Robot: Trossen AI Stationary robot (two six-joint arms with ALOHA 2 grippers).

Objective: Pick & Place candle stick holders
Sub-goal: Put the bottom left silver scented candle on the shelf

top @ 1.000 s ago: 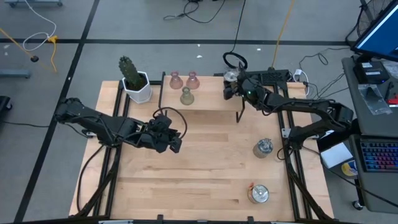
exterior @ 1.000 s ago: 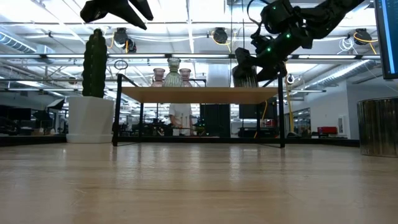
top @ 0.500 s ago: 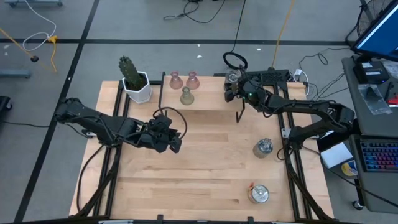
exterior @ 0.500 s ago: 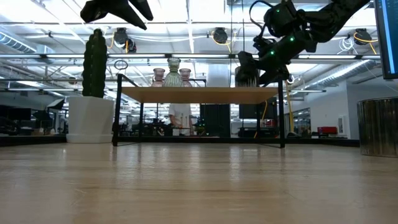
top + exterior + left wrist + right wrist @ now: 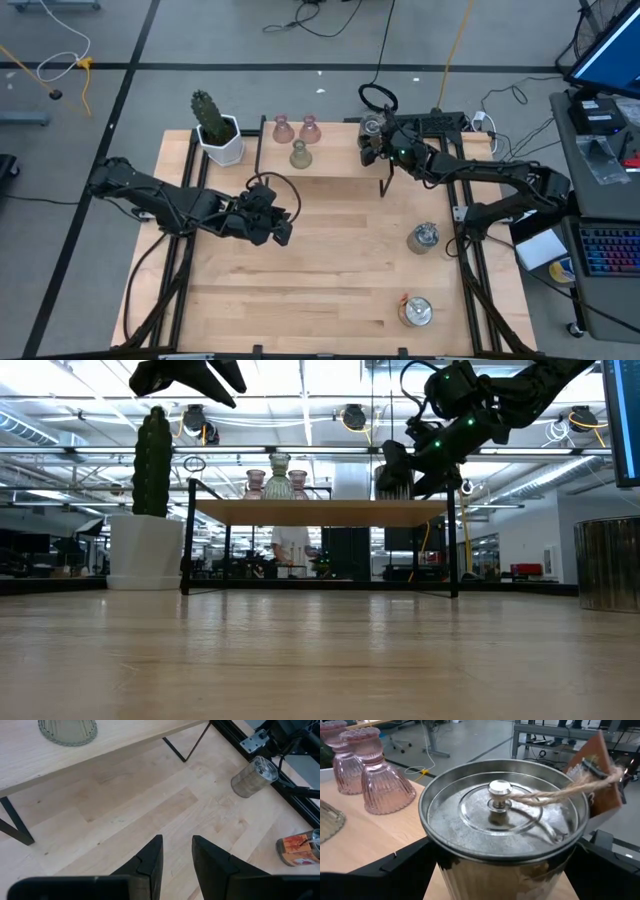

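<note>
The right arm stretches from the right edge of the high view toward upper centre, its hand point(image 5: 372, 140) clamped on a silver holder point(image 5: 502, 820). The left arm lies across the left middle, its hand point(image 5: 281, 226) raised, fingers point(image 5: 150, 862) slightly parted.

On a raised shelf point(image 5: 330, 170) at the table's far edge, three glass holders point(image 5: 297, 137) clustered left of the right gripper point(image 5: 373, 143). Between that gripper's fingers, a metal holder point(image 5: 502, 820), at the shelf's right end. Two more metal holders point(image 5: 423, 237) on the table, nearer the front (both right of the left gripper point(image 5: 283, 226)). A potted cactus point(image 5: 215, 127) left of the shelf.
</note>
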